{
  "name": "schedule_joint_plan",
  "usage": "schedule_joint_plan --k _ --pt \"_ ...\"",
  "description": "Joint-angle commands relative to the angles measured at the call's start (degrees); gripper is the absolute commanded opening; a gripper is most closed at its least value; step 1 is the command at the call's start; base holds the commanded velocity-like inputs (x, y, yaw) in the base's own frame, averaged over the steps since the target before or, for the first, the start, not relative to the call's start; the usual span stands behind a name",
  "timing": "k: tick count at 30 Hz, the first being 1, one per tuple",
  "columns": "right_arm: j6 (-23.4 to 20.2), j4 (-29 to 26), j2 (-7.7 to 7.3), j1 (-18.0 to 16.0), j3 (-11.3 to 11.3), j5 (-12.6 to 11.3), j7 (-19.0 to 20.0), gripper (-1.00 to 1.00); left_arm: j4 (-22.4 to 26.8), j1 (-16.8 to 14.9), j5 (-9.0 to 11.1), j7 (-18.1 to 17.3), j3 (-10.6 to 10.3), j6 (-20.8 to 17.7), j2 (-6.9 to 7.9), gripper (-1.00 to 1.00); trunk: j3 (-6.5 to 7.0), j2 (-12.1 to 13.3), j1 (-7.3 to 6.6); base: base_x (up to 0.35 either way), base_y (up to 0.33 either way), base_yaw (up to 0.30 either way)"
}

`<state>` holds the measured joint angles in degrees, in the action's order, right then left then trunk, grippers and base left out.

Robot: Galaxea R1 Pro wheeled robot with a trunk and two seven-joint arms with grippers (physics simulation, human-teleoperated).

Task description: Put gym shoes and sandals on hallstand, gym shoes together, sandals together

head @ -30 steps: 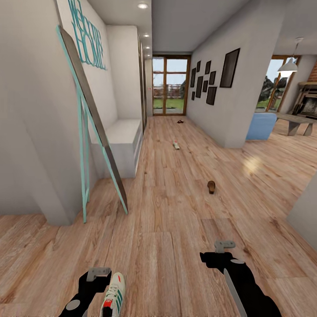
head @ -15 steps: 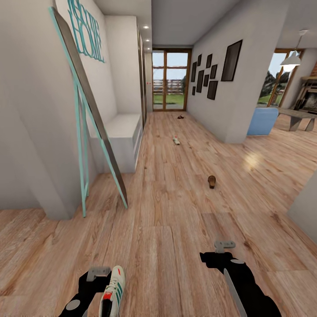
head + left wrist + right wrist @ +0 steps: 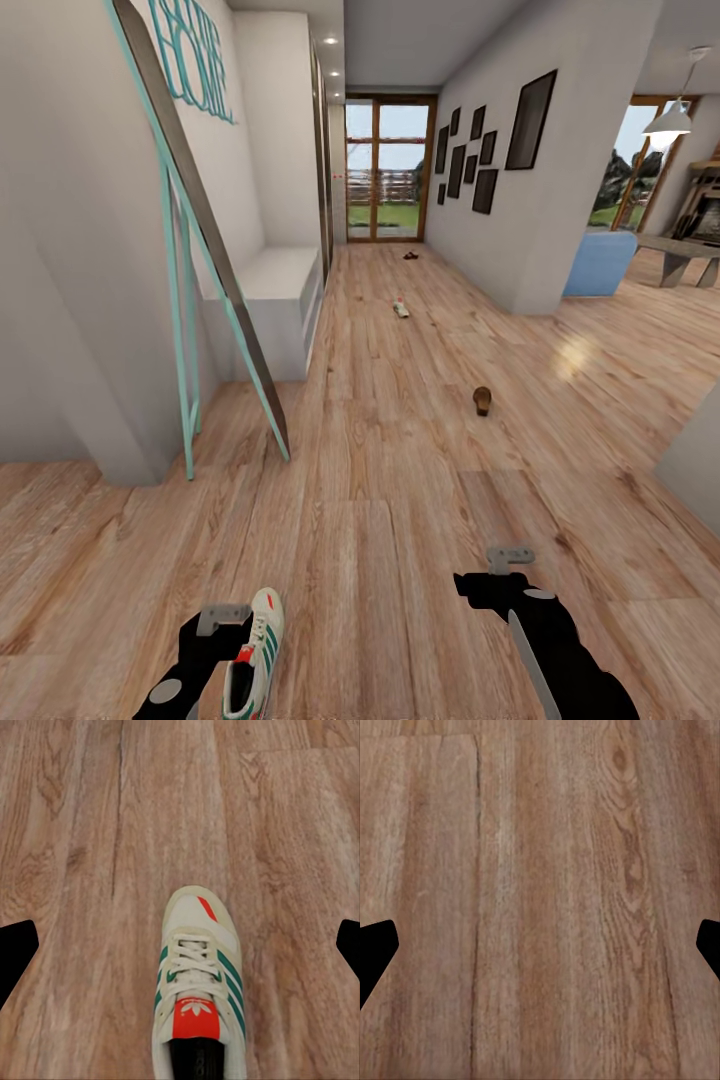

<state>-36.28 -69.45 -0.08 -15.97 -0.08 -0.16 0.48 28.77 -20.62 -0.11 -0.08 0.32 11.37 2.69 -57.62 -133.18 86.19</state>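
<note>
One gym shoe (image 3: 253, 660), white with green stripes and a red-orange tongue, lies on the corridor floor (image 3: 380, 520) just right of my left gripper (image 3: 225, 618). The left wrist view looks down on this gym shoe (image 3: 196, 990): it lies below the left gripper (image 3: 180, 949), whose fingertips (image 3: 15, 952) stand wide apart and clear of it. My right gripper (image 3: 508, 560) hangs open over bare planks (image 3: 540, 907). The second gym shoe (image 3: 400, 309) lies far down the corridor. One brown sandal (image 3: 482, 400) sits mid-floor, the other sandal (image 3: 410, 256) near the glass door.
A tall teal-framed mirror (image 3: 200, 260) leans on the left wall. Behind it stands a low white flat-topped unit (image 3: 285, 300); I cannot tell if it is the hallstand. A grey wall corner (image 3: 690, 470) juts in at right. A blue sofa (image 3: 598, 264) stands beyond.
The whole picture has shifted upward, so the camera has moved. Against the floor nothing has moved. Both grippers hold the same pose and opening.
</note>
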Motion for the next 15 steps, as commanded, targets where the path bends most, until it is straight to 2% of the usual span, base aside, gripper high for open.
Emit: schedule_joint_plan --k 1,15 --pt "-0.28 -0.07 -0.01 -0.03 -0.01 -0.01 0.05 1.00 0.08 -0.05 -0.03 -0.01 0.03 0.34 0.01 1.00 -0.33 -0.44 0.21 0.000 0.000 0.000" --pt "-0.28 -0.07 -0.01 -0.03 -0.01 -0.01 0.05 1.00 0.58 -0.06 -0.06 -0.01 0.03 1.50 0.13 1.00 -4.16 -6.05 3.29 0.000 0.000 0.000"
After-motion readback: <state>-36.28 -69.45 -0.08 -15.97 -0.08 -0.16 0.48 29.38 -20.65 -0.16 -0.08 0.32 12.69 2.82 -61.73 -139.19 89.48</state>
